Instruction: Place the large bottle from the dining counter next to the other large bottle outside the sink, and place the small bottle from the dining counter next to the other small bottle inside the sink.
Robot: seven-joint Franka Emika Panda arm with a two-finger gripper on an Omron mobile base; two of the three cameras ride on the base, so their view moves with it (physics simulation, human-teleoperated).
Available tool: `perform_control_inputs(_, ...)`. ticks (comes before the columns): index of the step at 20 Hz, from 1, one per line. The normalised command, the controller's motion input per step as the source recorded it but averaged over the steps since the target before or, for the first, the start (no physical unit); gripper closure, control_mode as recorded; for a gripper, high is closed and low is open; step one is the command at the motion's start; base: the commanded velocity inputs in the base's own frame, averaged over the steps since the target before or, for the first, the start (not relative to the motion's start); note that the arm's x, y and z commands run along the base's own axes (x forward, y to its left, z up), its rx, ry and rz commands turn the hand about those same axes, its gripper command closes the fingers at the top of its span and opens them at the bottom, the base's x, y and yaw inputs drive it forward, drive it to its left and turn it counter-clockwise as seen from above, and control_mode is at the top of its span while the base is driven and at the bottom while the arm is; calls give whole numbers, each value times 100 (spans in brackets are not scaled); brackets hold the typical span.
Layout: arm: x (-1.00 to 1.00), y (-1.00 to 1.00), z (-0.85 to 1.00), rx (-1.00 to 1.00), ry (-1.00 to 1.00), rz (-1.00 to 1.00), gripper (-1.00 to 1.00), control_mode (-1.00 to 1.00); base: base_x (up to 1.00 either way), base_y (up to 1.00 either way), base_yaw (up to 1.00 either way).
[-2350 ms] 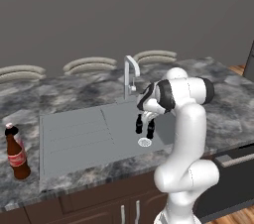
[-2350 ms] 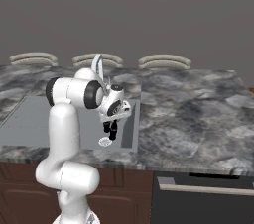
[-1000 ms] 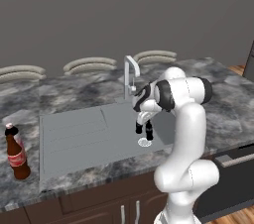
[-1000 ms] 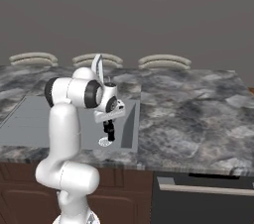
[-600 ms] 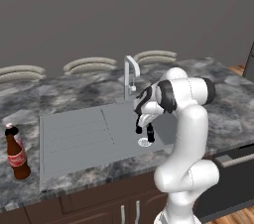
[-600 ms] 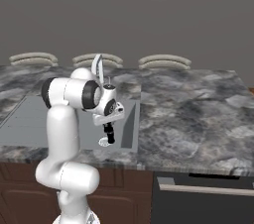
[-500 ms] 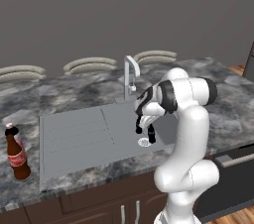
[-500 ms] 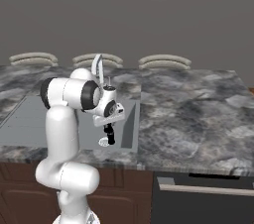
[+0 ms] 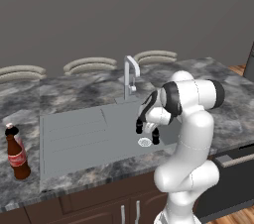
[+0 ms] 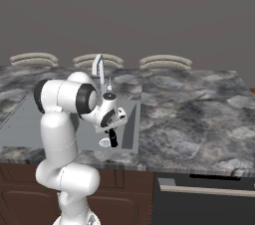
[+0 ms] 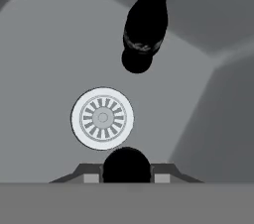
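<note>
A plain dark grey wall (image 9: 124, 10) fills the space behind the marbled counter. Three pale curved chair backs (image 9: 92, 64) line up just beyond the counter's far edge, between it and the wall. Below the counter, dark-brown cabinet doors (image 9: 99, 208) carry slim metal handles, and a dark dishwasher front (image 10: 199, 199) sits beside them. A strip of wooden floor (image 9: 240, 69) shows past the counter's right end.

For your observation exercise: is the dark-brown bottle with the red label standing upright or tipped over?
Upright. In the left base view the dark-brown bottle stands on its base on the counter left of the sink, cap on top.
</note>
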Motion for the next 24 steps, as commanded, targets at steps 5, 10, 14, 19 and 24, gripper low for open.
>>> perform_control_inputs(5, 0, -10, 8, 6, -24, 0, 100, -100, 0, 0, 0)
perform_control_inputs(10, 3, -8, -1, 9, -10, -3, 100, -100, 0, 0, 0)
perform_control_inputs(14, 18, 0, -13, 5, 4, 0, 100, -100, 0, 0, 0)
perform_control_inputs(19, 35, 5, -5, 1, 11, 0, 100, -100, 0, 0, 0)
perform_control_inputs(24, 27, 14, -2, 0, 10, 0, 100, -100, 0, 0, 0)
